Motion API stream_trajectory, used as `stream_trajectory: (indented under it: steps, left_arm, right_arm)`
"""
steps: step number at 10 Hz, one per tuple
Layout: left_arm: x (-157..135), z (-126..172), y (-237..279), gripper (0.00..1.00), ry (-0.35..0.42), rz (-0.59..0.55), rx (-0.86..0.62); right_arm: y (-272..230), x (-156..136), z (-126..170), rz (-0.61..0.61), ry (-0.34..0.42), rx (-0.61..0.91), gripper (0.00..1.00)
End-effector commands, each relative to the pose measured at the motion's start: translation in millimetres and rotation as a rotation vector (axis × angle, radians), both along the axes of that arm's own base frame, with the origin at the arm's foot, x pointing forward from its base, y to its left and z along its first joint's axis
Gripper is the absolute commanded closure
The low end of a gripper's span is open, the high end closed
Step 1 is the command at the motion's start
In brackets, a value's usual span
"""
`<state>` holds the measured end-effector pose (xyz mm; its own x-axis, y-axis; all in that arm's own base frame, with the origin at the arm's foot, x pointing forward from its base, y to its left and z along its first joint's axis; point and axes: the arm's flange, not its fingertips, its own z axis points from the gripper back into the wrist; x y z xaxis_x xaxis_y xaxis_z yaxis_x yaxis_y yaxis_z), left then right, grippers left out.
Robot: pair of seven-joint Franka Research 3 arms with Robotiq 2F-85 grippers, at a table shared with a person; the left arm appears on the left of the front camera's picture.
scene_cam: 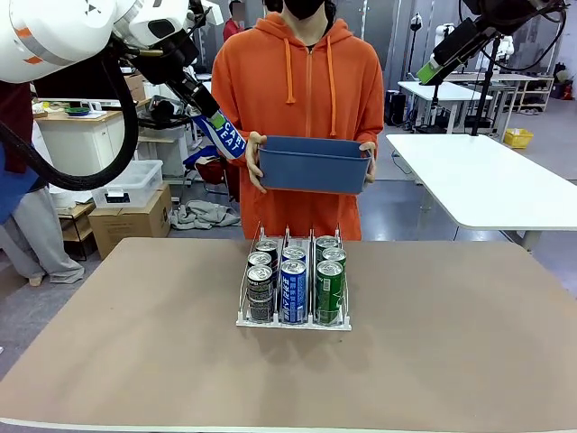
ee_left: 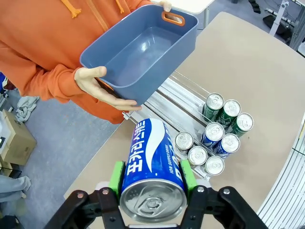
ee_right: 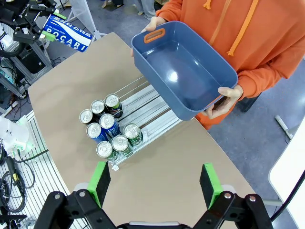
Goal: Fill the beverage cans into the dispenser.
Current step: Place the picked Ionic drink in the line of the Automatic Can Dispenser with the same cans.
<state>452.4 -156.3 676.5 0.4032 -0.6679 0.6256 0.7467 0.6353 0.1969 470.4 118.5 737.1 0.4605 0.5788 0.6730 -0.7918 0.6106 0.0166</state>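
My left gripper (ee_left: 152, 183) was clamped on a slim blue beverage can with white lettering (ee_left: 151, 162), held high in the air. Below and ahead of it, on the brown table (scene_cam: 451, 343), stood the small clear-and-white wire-divided dispenser (scene_cam: 294, 320), its three lanes holding dark, blue and green cans (ee_left: 217, 143). Beyond it a person in an orange hoodie held an empty blue plastic bin (scene_cam: 312, 164). My right gripper (ee_right: 155, 183) hung above the table, fingers wide apart, holding nothing.

Bare rear lanes of dispenser (ee_right: 143, 107), person's blue bin (ee_right: 183, 71) seemingly overhanging them.
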Motion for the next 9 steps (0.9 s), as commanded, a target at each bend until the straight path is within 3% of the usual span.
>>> stream_trajectory:
  steps: [1, 2, 3, 5, 9]
  left_arm:
    - [-2, 2, 2, 0.63, -0.014, -0.007, 0.003]
    - [-2, 2, 2, 0.63, -0.014, -0.007, 0.003]
    - [0, 0, 0, 0.43, 0.000, 0.000, 0.000]
    - [-12, 0, -19, 0.43, 0.027, 0.054, 0.022]
    - [-71, -15, -61, 0.43, 0.048, 0.007, 0.119]
  right_arm:
    - [0, 0, -1, 0.002, 0.001, -0.003, 0.00]
    - [0, 0, -1, 0.002, 0.001, -0.003, 0.00]
    - [0, 0, -1, 0.002, 0.001, -0.003, 0.00]
    - [0, 0, -1, 0.002, 0.001, -0.003, 0.00]
    - [0, 0, -1, 0.002, 0.001, -0.003, 0.00]
